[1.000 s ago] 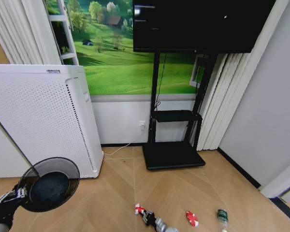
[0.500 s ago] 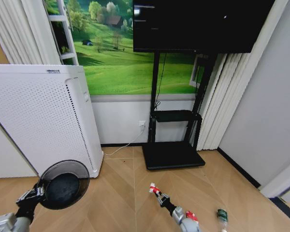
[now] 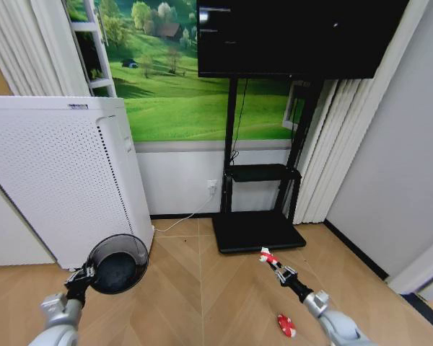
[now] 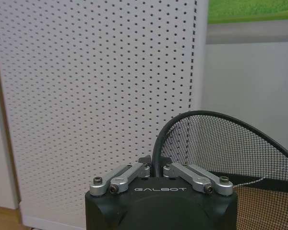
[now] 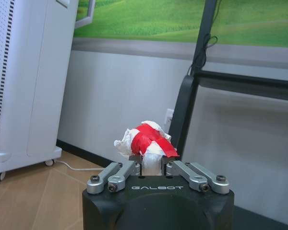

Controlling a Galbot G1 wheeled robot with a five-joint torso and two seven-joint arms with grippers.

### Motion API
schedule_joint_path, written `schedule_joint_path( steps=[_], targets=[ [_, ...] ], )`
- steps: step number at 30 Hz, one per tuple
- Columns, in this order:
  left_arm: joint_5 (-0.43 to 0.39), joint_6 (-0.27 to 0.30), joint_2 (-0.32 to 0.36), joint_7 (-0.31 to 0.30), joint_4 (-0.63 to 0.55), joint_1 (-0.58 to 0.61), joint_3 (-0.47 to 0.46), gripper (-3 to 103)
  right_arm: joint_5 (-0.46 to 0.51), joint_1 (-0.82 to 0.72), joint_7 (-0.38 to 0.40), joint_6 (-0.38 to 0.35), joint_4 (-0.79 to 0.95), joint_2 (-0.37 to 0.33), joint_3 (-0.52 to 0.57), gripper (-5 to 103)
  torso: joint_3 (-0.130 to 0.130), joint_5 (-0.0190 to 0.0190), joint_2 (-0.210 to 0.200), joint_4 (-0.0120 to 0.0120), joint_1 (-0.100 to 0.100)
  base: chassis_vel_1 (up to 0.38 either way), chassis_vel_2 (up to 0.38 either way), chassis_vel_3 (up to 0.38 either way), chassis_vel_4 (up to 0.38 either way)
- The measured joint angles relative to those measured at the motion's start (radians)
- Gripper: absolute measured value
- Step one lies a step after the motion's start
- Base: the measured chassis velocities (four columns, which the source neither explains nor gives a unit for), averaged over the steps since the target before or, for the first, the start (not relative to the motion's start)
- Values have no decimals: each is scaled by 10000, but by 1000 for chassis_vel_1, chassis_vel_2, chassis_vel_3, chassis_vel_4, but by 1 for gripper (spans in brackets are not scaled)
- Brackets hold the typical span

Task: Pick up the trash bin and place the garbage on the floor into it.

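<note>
Left claw (image 3: 84, 275) pinches the trash bin (image 3: 118, 262) rim; right claw (image 3: 276, 266) clamps the crumpled wrapper (image 5: 144, 140).

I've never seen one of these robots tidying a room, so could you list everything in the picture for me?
Bin: one, black wire mesh, held off the floor by its rim, in front of the white box.
Wrapper: one, red and white, crumpled, held up in the air.
Red scrap: one, small, on the floor near the right arm.
Floor: light tan wood, herringbone.
White box: one, tall, perforated, at the left by the wall.
Screen: one, black, on a black stand with a shelf.
Landscape picture: green hills, on the wall.
Left gripper: shut on the bin's rim.
Right gripper: shut on the wrapper.
</note>
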Motion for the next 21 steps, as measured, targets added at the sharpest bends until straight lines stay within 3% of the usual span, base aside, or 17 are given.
schedule_joint_path(
  steps=[2, 4, 7, 11, 14, 17, 19, 21],
  targets=[
    [97, 20, -10, -10, 319, -404, 401, 6, 29, 114, 98, -160, 214, -34, -144, 19, 0, 7, 0, 1, 0, 0, 0, 0, 0],
    [144, 64, -1, -22, 1188, -1501, 1443, 6, 36, 262, 320, -605, 736, -56, -462, 19, 1, -9, 0, -3, 1, 0, 0, 0, 0],
    [158, 52, -65, -14, 1830, -2334, 2183, 6, -71, 276, 459, -854, 1161, -29, -739, 19, 1, 8, 0, -5, 1, 0, 0, 0, 0],
    [170, -28, -327, 86, 2315, -2933, 2770, 6, -181, 177, 484, -973, 1532, 12, -959, 19, 1, -4, 0, -2, 1, 0, 0, 0, 0],
    [466, -211, -1338, 163, 3184, -3579, 3336, 6, -481, -63, 481, -947, 1887, 245, -1280, 19, 0, -4, -1, -8, 1, 0, 0, 0, 0],
    [553, -237, -1479, 183, 3283, -3606, 3381, 6, -521, -61, 477, -931, 1897, 301, -1338, 19, 0, -2, 0, -7, 1, 0, 0, 0, 0],
    [1009, -373, -2074, 305, 3927, -3833, 3449, 6, -688, 39, 460, -902, 2056, 643, -1686, 19, 0, -2, 0, -3, 0, 0, 0, 0, 0],
    [1107, -410, -2219, 337, 4246, -3990, 3447, 6, -720, 74, 472, -945, 2161, 770, -1860, 19, -1, 2, 0, -1, -1, 0, 0, 0, 0]
  ],
)
